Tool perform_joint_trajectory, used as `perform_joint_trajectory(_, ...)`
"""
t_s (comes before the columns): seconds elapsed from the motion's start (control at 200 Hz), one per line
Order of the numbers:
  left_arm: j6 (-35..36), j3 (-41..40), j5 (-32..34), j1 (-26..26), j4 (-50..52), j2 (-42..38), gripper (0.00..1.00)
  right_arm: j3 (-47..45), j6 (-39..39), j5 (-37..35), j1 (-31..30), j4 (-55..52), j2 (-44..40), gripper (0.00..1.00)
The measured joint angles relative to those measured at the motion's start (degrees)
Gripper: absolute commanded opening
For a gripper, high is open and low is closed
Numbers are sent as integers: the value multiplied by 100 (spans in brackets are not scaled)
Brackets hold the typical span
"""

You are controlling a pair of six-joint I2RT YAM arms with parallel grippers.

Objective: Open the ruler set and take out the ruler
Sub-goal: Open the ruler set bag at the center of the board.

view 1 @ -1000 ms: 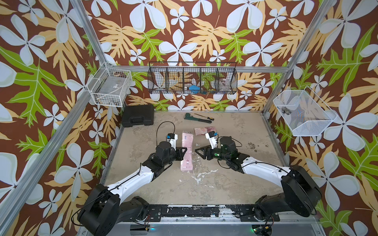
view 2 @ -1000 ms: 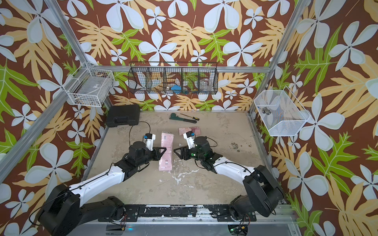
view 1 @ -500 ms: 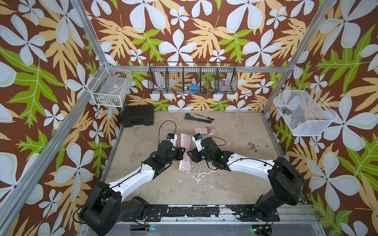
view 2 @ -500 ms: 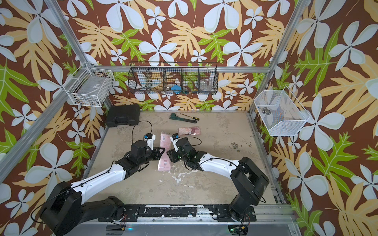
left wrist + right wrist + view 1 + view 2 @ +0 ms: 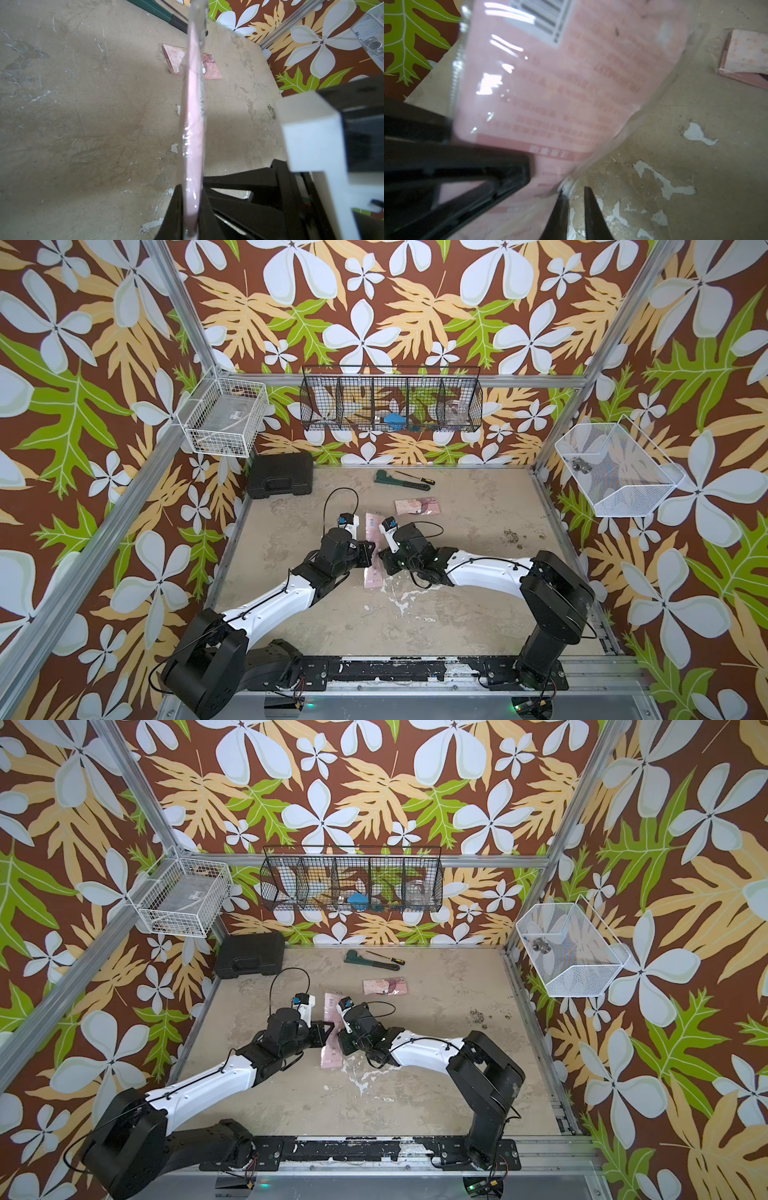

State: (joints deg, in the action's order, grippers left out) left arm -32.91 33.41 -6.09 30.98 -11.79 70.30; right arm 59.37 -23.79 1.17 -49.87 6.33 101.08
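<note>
The left gripper (image 5: 192,199) is pinched on the ruler set (image 5: 194,116). The pink packet runs out from between its fingers (image 5: 176,216) and away past the tips, seen edge-on from that wrist.

The right gripper (image 5: 575,192) faces the set from the opposite side, just beside the left gripper. Its fingers (image 5: 593,216) stand close together with only a slim gap between them. The packet's clear plastic edge sits right at their tips, but whether they nip it I cannot tell. The printed back with its barcode fills the space beyond them.

Farther out past both grippers' tips, well apart, a second pink packet (image 5: 417,506) lies flat on the table (image 5: 478,614), and beyond it a wrench (image 5: 384,479).
</note>
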Motion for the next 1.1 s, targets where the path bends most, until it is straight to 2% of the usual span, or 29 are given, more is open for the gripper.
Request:
perform_joint_trajectory(0.12, 0, -50, 2, 20, -94, -2, 0, 42, -22, -4, -4, -9, 129, 0)
perform_joint_trajectory(0.315, -2, -70, 7, 20, -136, 7, 0, 42, -39, 116, 72, -2, 118, 0)
perform_joint_trajectory(0.44, -4, -129, -125, 22, -387, 55, 0, -240, -68, 649, 361, 190, -131, 0)
perform_joint_trajectory(0.686, 0, -310, -398, 31, -894, 111, 0, -680, -116, 2214, 1036, 636, -372, 0)
perform_joint_trajectory(0.896, -2, -448, -455, 24, -966, 127, 0, -1123, -428, 2929, 1436, 1001, -560, 0)
perform_joint_trajectory(1.096, -7, -688, -669, -44, -1296, 149, 0, -1443, -590, 3460, 1506, 1401, -671, 0)
